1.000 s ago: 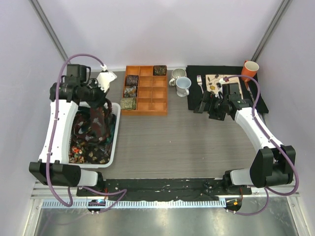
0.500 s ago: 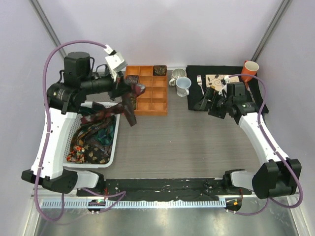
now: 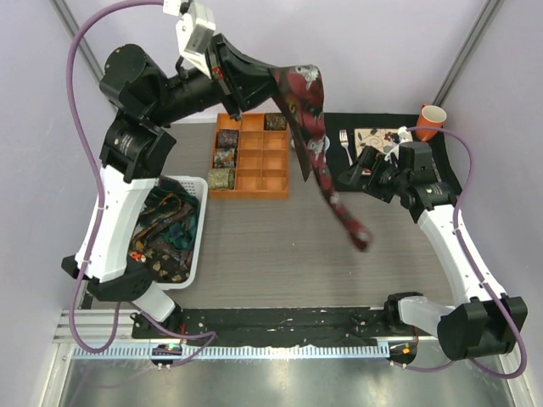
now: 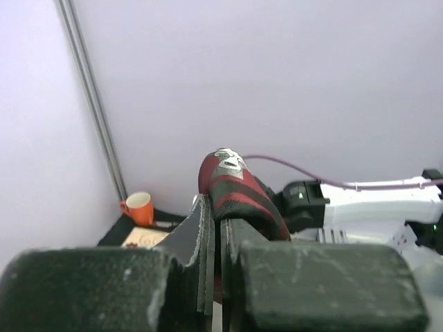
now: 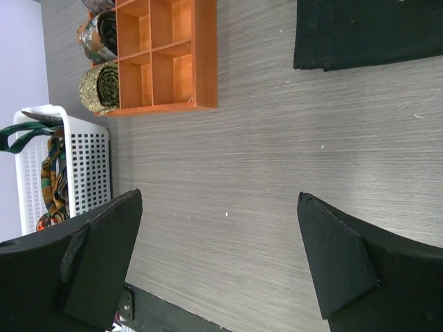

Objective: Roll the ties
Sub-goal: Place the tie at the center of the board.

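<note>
My left gripper is raised high over the table's back and is shut on a maroon patterned tie. The tie hangs down and to the right, its tip near mid-table. In the left wrist view the tie's fold bulges out past the closed jaws. More ties lie tangled in the white basket at the left. Several rolled ties sit in the orange tray, also seen in the right wrist view. My right gripper is open and empty beside the hanging tie.
A black placemat at the back right holds a fork, a plate and an orange mug. Two pale mugs stand between the tray and placemat. The basket also shows in the right wrist view.
My left arm has lifted the maroon tie out of the basket and swung it up and to the right, so it hangs over the table. The right arm has shifted slightly.
</note>
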Robot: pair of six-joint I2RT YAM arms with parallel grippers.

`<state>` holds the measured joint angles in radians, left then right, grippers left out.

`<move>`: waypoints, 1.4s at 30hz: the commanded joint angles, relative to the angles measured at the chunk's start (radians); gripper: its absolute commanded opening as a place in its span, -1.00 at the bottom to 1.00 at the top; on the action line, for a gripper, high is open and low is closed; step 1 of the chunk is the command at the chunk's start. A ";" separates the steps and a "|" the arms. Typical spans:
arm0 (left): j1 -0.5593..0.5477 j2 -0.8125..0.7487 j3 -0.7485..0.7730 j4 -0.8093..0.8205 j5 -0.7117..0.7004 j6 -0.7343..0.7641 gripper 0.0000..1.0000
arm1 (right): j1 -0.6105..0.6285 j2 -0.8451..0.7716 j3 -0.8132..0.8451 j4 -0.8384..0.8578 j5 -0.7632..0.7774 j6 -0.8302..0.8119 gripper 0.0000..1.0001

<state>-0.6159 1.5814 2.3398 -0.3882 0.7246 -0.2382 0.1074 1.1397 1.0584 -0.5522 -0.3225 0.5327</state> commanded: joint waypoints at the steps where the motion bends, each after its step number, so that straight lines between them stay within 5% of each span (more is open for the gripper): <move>1: -0.001 0.013 0.000 0.115 -0.011 -0.150 -1.00 | 0.000 -0.035 0.009 0.037 0.045 0.016 0.99; 5: 0.001 -0.127 -0.415 -0.046 0.027 0.099 -1.00 | -0.002 -0.043 0.044 -0.023 0.124 -0.011 0.99; 10: 0.002 -0.290 -0.938 -0.268 -0.114 0.393 -1.00 | -0.005 -0.060 0.081 -0.104 0.215 -0.080 0.99; 14: 0.002 -0.383 -1.165 -0.301 -0.307 0.497 -1.00 | -0.011 -0.041 0.075 -0.120 0.189 -0.094 0.99; 17: 0.078 -0.403 -1.127 -0.359 -0.355 0.516 -1.00 | -0.011 -0.023 0.077 -0.120 0.151 -0.089 0.99; 20: 0.192 -0.457 -0.998 -0.391 -0.260 0.516 -1.00 | -0.009 -0.021 0.083 -0.117 0.137 -0.077 0.99; 33: 0.197 -0.503 -0.694 -0.523 -0.159 0.789 -0.96 | -0.041 -0.037 0.153 -0.140 0.108 -0.059 1.00; 36: 0.145 -0.465 -0.712 -0.517 -0.187 0.797 -0.93 | -0.064 -0.038 0.158 -0.158 0.086 -0.057 0.99; 42: -0.158 -0.327 -0.809 -0.376 -0.506 0.780 -1.00 | -0.138 -0.047 0.167 -0.213 0.062 -0.068 0.99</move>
<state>-0.6334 1.1648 1.5887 -0.8600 0.4217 0.5320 0.0147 1.1229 1.1748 -0.7338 -0.2298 0.4694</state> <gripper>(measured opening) 0.045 0.996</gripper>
